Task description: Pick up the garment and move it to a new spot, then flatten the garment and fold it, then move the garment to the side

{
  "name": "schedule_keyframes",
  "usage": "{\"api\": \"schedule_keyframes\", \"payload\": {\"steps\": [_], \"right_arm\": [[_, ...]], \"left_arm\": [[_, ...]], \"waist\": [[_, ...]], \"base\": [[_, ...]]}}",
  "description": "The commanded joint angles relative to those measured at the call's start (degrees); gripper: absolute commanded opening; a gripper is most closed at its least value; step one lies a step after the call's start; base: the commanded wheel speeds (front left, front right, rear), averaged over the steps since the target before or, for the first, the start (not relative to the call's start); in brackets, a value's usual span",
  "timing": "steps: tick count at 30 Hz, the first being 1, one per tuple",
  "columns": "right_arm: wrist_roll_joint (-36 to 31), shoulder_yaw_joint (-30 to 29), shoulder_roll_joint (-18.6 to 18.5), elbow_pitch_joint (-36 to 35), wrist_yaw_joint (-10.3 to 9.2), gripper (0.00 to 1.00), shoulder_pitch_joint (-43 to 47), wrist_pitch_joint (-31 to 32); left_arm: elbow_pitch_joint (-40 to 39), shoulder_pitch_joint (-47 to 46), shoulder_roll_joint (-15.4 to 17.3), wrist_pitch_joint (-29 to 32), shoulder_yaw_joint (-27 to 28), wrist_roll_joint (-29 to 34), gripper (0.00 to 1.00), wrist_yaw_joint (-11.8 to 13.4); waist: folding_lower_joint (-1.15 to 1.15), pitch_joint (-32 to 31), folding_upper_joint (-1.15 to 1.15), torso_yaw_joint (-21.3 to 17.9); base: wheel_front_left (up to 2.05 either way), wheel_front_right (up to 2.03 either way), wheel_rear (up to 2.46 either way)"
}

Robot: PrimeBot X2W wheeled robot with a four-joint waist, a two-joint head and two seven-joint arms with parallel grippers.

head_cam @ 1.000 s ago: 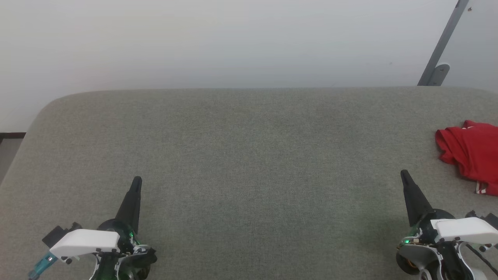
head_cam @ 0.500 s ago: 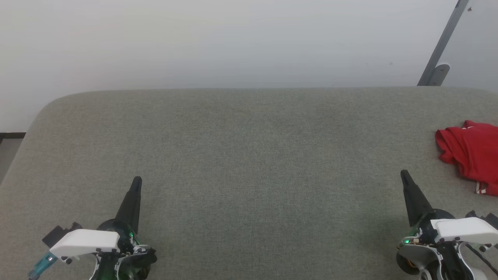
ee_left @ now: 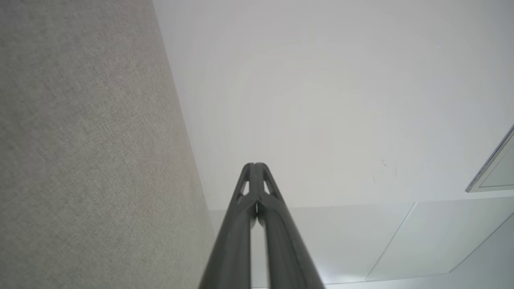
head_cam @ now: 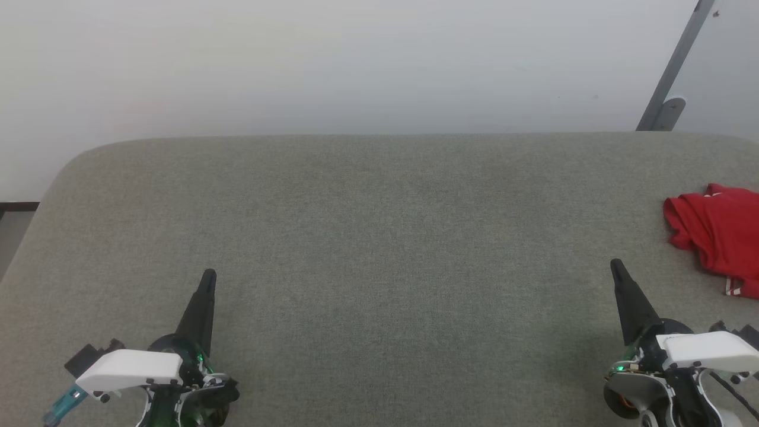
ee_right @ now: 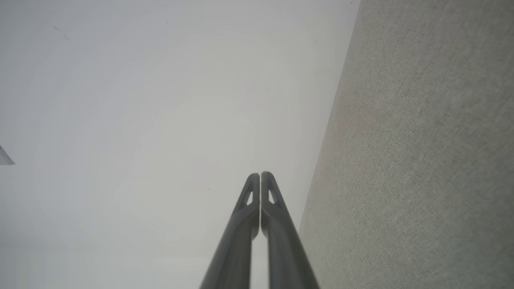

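Observation:
The garment (head_cam: 720, 234) is a crumpled red heap at the right edge of the grey table (head_cam: 379, 237) in the head view, partly cut off by the frame, with a bit of white-and-red striped trim at its lower edge. My right gripper (head_cam: 616, 266) stands shut at the lower right, a short way left of and nearer than the garment, holding nothing. At the lower left my left gripper (head_cam: 209, 276) is shut and empty too, far from the garment. Each wrist view shows its own gripper, left (ee_left: 254, 165) and right (ee_right: 260, 174), with fingertips pressed together, beside the grey surface.
The table has a rounded far-left corner (head_cam: 77, 160) with a pale wall behind it. A grey metal bracket (head_cam: 670, 89) leans against the wall at the far right. A strip of dark floor edge (head_cam: 18, 207) shows at the left.

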Motion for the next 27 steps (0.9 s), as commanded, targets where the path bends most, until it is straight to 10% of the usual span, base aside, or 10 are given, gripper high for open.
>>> {"api": "schedule_keyframes", "payload": {"steps": [1, 27], "right_arm": [[0.2, 0.0, 0.2, -0.2, 0.00, 0.00, -0.3, 0.2], [0.2, 0.0, 0.2, -0.2, 0.00, 0.00, -0.3, 0.2]], "left_arm": [[0.0, -0.7, -0.1, 0.2, 0.0, -0.2, 0.00, -0.2], [0.0, -0.7, -0.1, 0.2, 0.0, -0.2, 0.00, -0.2]], "waist": [[0.00, 0.0, 0.00, 0.0], [0.00, 0.0, 0.00, 0.0]], "base": [[0.00, 0.00, 0.00], [0.00, 0.00, 0.00]]}}
